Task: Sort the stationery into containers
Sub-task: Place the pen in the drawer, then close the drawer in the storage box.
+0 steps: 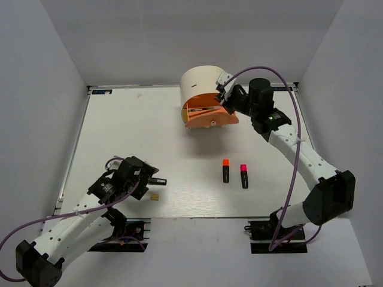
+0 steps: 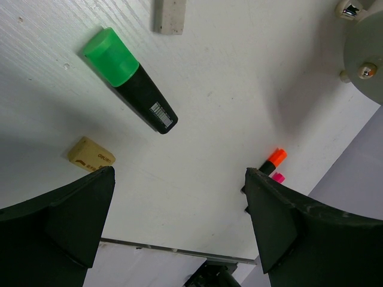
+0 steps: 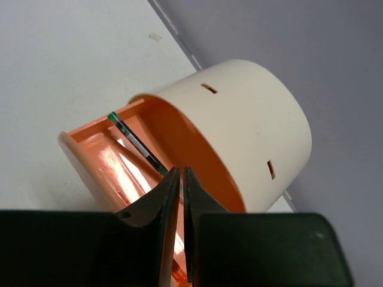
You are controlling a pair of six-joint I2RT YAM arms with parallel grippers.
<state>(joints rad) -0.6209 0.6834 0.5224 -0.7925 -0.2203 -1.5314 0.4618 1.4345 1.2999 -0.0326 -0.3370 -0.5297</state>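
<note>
One green pen point(image 3: 134, 143), clearest right wrist; right end effector point(image 3: 181, 174) together, left end effector point(image 2: 179, 179) apart.

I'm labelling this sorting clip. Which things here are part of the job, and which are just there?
Job: green highlighter, orange highlighter, pink highlighter, tan block, white eraser, dark-green pen in the open peach-orange drawer, cream desk unit.
Just there: purple cable, black base mount.

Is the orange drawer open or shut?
Open: the orange drawer sticks out of the cream unit, with a green pen visible inside.
</note>
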